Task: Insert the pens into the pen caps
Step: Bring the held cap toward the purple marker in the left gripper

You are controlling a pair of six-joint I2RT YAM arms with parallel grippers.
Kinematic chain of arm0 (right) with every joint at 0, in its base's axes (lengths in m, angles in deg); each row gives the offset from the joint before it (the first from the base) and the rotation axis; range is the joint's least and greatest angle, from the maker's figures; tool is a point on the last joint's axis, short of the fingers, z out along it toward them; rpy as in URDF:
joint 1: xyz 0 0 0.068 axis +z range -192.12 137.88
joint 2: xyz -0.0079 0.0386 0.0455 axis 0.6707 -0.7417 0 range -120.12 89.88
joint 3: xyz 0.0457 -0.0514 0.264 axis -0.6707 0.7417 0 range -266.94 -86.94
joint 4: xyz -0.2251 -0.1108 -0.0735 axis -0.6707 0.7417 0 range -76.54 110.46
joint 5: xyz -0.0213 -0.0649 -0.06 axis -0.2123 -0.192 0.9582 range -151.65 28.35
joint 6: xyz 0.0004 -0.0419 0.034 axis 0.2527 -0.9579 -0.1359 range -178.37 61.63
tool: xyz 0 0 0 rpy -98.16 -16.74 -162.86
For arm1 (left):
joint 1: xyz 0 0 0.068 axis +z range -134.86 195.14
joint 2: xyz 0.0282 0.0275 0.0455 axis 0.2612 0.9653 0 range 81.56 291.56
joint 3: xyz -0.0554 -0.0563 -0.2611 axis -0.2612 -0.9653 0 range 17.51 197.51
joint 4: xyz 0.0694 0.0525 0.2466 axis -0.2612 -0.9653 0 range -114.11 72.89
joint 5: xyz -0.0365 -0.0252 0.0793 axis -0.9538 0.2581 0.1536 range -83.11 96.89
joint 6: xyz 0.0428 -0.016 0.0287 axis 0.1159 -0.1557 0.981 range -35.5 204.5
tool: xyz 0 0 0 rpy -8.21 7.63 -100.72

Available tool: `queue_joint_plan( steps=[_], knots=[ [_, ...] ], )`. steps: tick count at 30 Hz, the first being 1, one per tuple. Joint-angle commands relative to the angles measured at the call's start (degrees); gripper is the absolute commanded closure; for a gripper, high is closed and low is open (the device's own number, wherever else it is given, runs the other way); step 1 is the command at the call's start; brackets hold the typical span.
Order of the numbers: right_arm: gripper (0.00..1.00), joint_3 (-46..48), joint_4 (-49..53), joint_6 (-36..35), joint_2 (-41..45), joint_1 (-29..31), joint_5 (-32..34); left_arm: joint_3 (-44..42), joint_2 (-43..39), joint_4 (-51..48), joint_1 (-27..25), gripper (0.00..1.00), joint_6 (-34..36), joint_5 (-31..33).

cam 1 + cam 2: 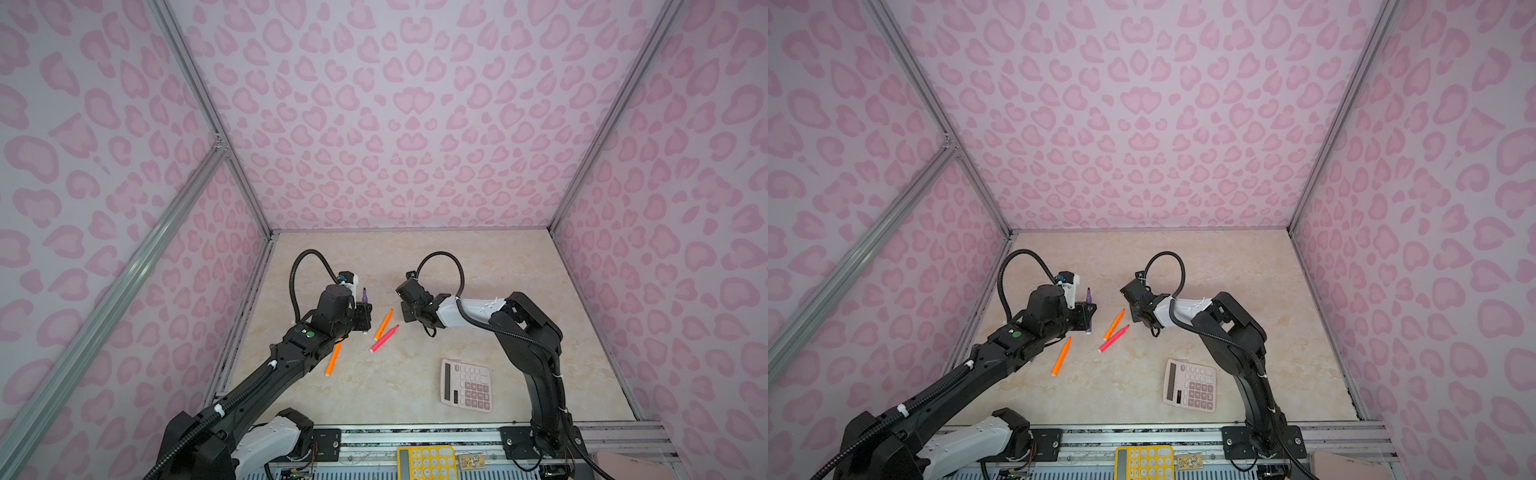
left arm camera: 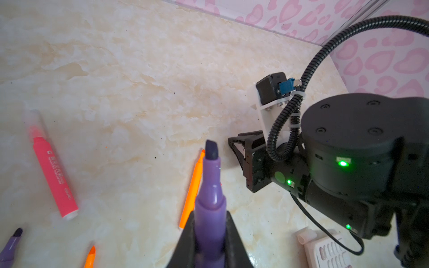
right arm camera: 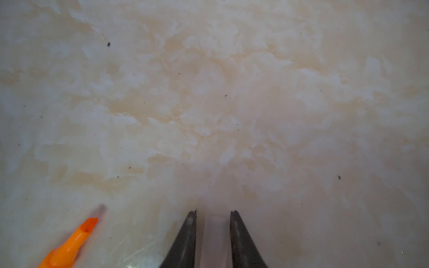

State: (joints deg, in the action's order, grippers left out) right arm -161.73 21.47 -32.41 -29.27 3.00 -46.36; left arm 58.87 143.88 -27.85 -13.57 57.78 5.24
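Left end effector (image 2: pixel 210 213) is clamping down tight on a purple pen (image 2: pixel 210 185). It's gripping the barrel, so the dark chisel tip is sticking out bare past the fingers. In both top views it's hanging over the tabletop (image 1: pixel 519 291), left of middle, with the pen poking out on both sides of the fingers.

Right end effector (image 3: pixel 213 215) is sitting opposite it across a bare gap. Its fingers are standing a little apart, with a clear pen cap (image 3: pixel 214 234) lying right between them. Honestly can't tell if they're actually pinching it or just straddling it.

Stuff lying around:
- An orange pen (image 1: pixel 383 325) and a pink pen (image 1: pixel 384 338) are lying close together on the tabletop just in front of that gap, near both end effectors.
- In the left wrist view the pink one is wearing a clear cap over its tip.
- A second orange pen (image 1: pixel 333 357) is lying further left, with its upper end tucked under the left arm.
- A second purple pen (image 2: pixel 10 246) is peeking in at the edge of the left wrist view, tip bare.
- A pink calculator (image 1: pixel 466 385) is sitting nearer the front on the right, well apart from the pens.
- A yellow calculator (image 1: pixel 426 461) is lying at the very front edge, past the metal rail.
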Motion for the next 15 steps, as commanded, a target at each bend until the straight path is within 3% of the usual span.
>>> queue_joint_plan(
  steps=[1, 10, 15],
  knots=[
    [0.75, 0.43, 3.19, 0.74, -0.4, 0.47, 1.43, 0.49, -0.52, -0.34, 0.0, 0.97, 0.62, 0.18],
    [0.76, 1.18, 3.35, 1.21, -0.03, 0.97, 2.54, 0.36, -0.95, -0.42, -0.03, 0.97, 0.62, 0.3],
    [0.83, 3.31, 0.16, 1.26, 0.53, 0.39, 0.3, 0.47, -1.23, -0.42, -0.03, 0.97, 0.62, -0.37]
  ],
)
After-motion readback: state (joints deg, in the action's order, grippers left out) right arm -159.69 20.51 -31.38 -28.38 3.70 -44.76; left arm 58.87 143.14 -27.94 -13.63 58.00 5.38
